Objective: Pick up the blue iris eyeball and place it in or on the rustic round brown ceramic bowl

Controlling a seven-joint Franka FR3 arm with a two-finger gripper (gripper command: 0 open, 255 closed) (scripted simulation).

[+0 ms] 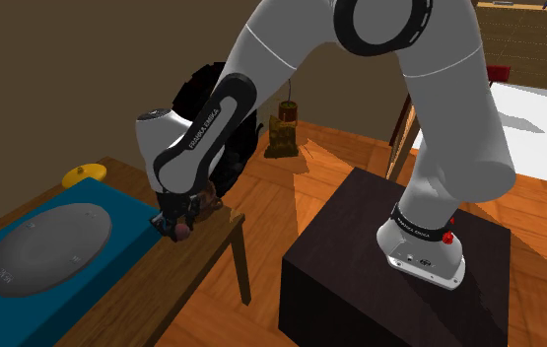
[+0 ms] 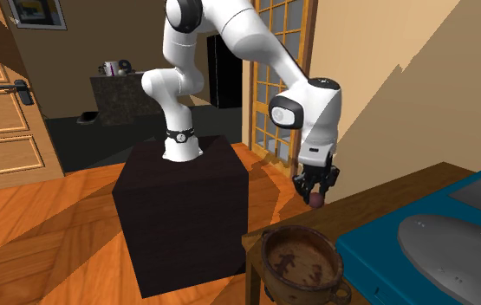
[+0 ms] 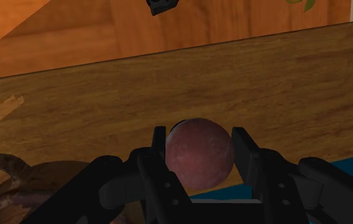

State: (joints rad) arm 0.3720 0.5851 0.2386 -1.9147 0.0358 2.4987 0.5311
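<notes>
1. Eyeball [image 3: 200,153]: in the wrist view it reads as a reddish-brown ball, and no blue iris shows on the face we see. It is clamped between the two black fingers of the gripper [image 2: 316,194], one on each side at its widest part. We judge this hold suits a round thing that could slip out.
2. Position: it is held clear of the wooden table [image 2: 386,195], near the edge. We judge the height leaves room to pass over a rim.
3. Bowl [image 2: 302,230]: brown, rough, with loop handles, on the table corner. In the second exterior view it is at about 6 o'clock from the gripper, near but apart. Judged step: carry across, lower, release.
4. Surface: in the shoulder view a blue slab [image 1: 123,261] bearing a grey oval plate [image 1: 49,246] lies at 8 o'clock from the gripper, and a small yellow item [image 1: 84,174] at 10 o'clock.
5. Room: orange wood floor [image 1: 271,187], dark box stand [image 1: 360,246], and a glazed door [image 2: 269,121] at 12 o'clock in the second exterior view.
</notes>
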